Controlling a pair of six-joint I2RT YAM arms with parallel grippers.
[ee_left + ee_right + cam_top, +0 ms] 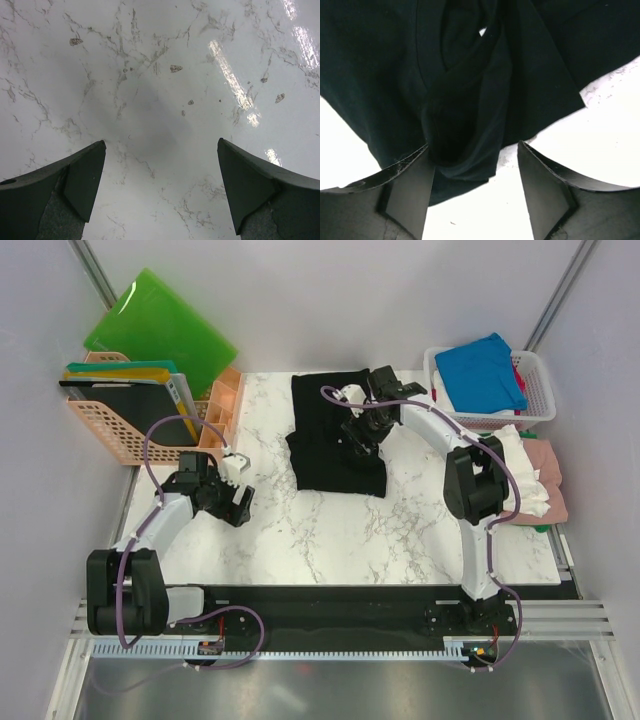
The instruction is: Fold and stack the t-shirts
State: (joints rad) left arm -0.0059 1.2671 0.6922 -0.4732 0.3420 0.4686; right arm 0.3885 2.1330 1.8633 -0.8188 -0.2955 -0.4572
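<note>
we can read no text, label, brand, number or sign in any of the three views.

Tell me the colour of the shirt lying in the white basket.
The shirt is bright blue, seen best in the top external view.

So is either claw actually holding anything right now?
Nothing yet. The right gripper straddles, jaws open, a fold of the black cloth t-shirt; the left gripper is open, empty.
</note>
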